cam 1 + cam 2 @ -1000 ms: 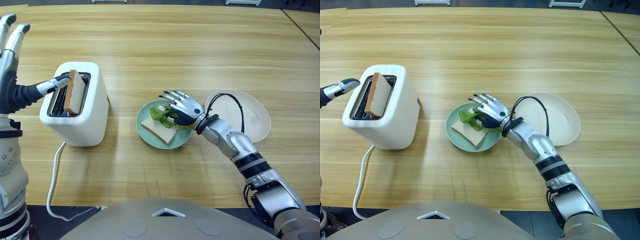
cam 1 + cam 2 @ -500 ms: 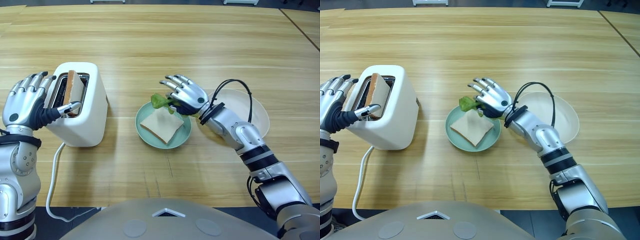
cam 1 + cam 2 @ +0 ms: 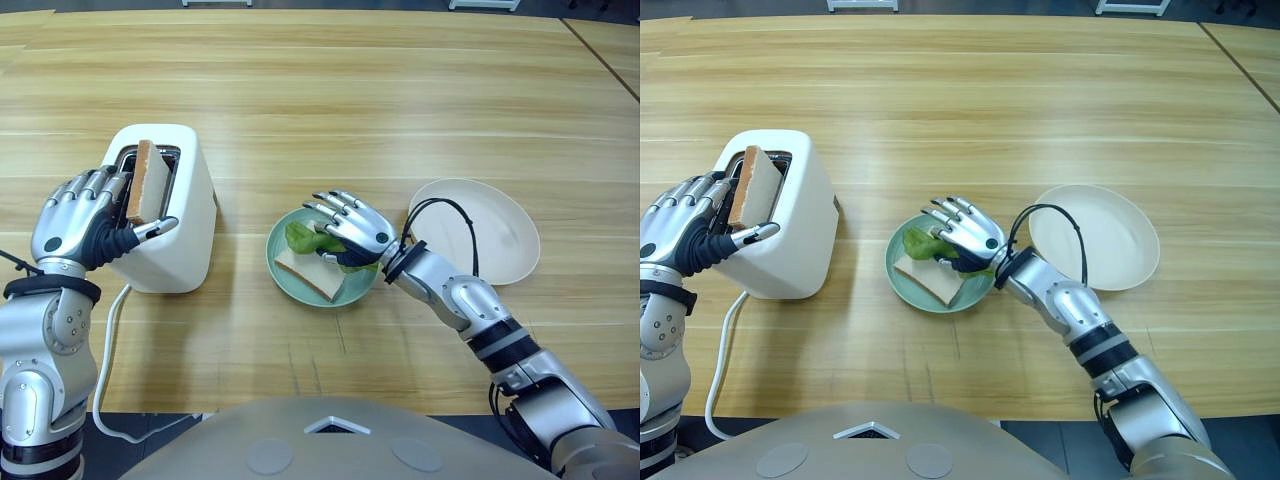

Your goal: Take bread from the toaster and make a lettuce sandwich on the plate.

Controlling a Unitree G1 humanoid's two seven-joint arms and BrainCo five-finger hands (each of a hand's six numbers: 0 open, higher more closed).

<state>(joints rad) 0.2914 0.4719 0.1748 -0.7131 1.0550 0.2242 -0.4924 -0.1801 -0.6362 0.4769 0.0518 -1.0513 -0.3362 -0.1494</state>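
Over the green plate point(image 3: 272, 250), our right hand point(image 3: 352, 225) pinches the lettuce point(image 3: 300, 237) against the bread slice point(image 3: 305, 272) lying there. The leaf is soft, light and tears easily, so a loose hold at its edge suits. Left of the plate, the toaster point(image 3: 185, 250) holds a second slice point(image 3: 150, 182) upright, stiff but crumbly: we'd take its top edge. Farther left, our left hand point(image 3: 75, 215), open and empty, sits just beside the toaster.
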